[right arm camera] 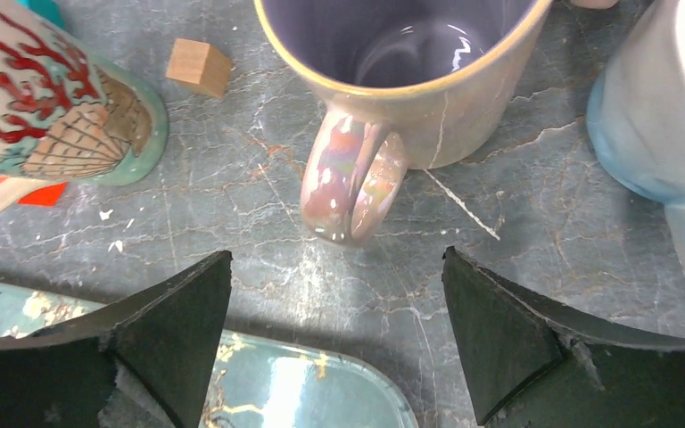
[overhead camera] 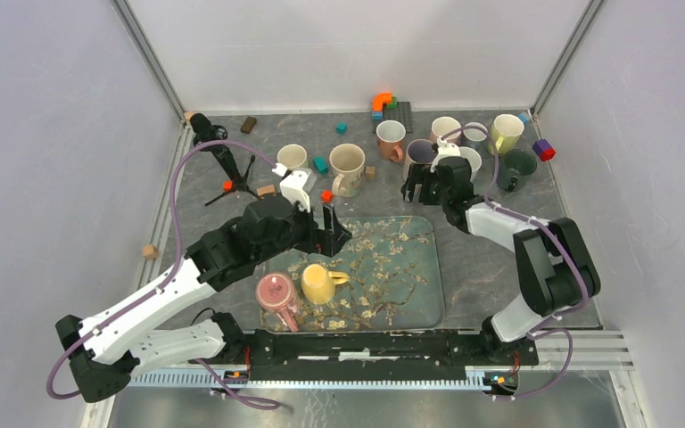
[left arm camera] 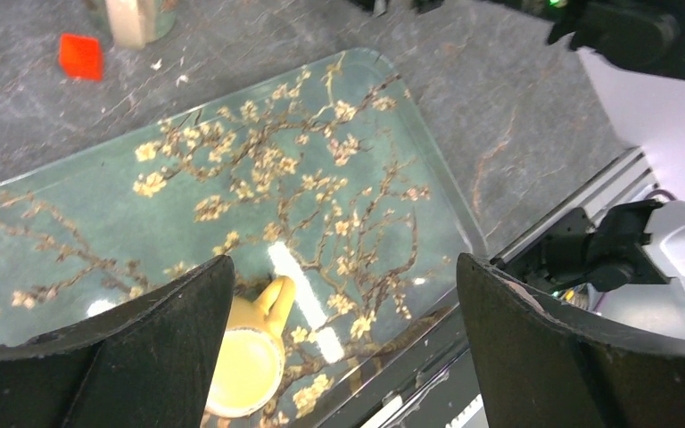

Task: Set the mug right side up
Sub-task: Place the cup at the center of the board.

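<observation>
A yellow mug [overhead camera: 318, 283] stands upside down, base up, on the floral teal tray [overhead camera: 406, 267]. It also shows in the left wrist view [left arm camera: 245, 366], low between my fingers. A pink mug [overhead camera: 276, 292] stands beside it on the tray's left edge, apparently base up. My left gripper [overhead camera: 337, 234] is open and empty above the tray [left arm camera: 321, 134], a little behind the yellow mug. My right gripper [overhead camera: 419, 187] is open and empty just beyond the tray's far right corner [right arm camera: 321, 392]. It faces the handle of an upright iridescent purple mug [right arm camera: 401, 53].
Several upright mugs stand behind the tray: a shell-patterned one [right arm camera: 53, 107], a white-blue one [right arm camera: 660, 116], and cream, pink, green and dark ones at the back right. Small blocks [right arm camera: 198, 66] lie scattered. A black tripod [overhead camera: 227, 165] stands at the back left.
</observation>
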Controlling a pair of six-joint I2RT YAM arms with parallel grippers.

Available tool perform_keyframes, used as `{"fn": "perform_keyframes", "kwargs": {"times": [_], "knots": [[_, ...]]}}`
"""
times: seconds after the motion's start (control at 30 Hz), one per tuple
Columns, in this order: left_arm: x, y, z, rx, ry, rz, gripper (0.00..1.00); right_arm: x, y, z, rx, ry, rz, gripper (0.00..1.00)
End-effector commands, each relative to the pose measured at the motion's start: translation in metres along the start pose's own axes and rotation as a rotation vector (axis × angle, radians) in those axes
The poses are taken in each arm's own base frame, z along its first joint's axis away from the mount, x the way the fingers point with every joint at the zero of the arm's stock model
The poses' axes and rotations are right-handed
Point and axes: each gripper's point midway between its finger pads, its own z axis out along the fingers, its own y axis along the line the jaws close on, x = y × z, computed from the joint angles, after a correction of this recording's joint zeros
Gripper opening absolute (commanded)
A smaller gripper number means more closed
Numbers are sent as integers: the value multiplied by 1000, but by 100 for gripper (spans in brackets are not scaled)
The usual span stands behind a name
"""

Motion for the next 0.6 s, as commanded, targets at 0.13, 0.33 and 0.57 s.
{"fn": "perform_keyframes", "kwargs": {"times": [0.13,0.33,0.57], "knots": [[17,28,-19,-141,60,-70,100,-3,13,-41,-84,-26,-18,98],[49,68,-43,-343,132,-160,100,11,25,-64,-161,-26,-37,98],[79,93,-73,-497,201,-277,100,23,62,-86,-299,-45,-121,98]]}}
